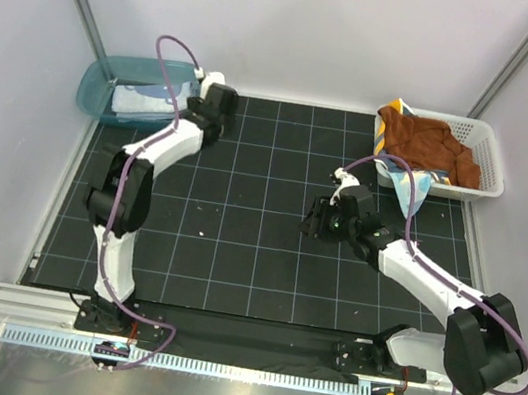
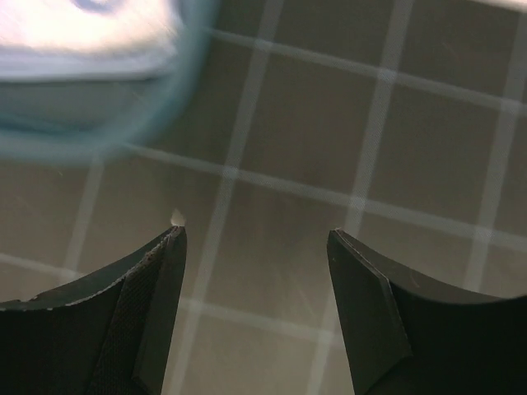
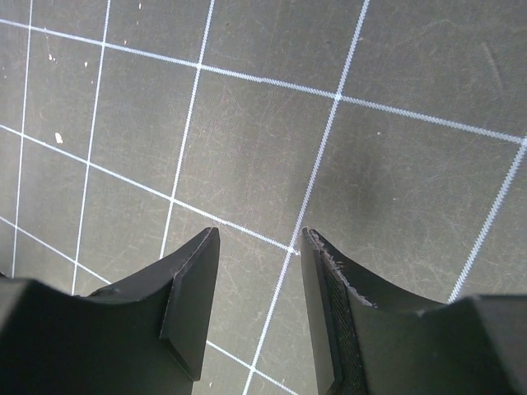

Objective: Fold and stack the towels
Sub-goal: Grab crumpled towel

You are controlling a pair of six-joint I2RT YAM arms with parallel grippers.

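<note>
Both arms are empty. The left fingers (image 2: pixel 140 313) are spread beside the tub (image 1: pixel 94 93) at eleven o'clock, which holds a pale towel (image 1: pixel 143 104). The right fingers (image 3: pixel 189 304) are parted over the tabletop (image 1: pixel 236 244). The rust-brown towel (image 1: pixel 430 142), heaped in the basket (image 1: pixel 491 160) at one o'clock, could snag the lattice when pulled.

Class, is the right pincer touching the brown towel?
Apart. Top view shows the right pincer over the mat, clear of the brown towel in the basket.

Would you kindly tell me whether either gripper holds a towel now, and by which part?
Nothing is held: the left gripper and the right gripper are both open, only the grid mat showing between their jaws.
</note>
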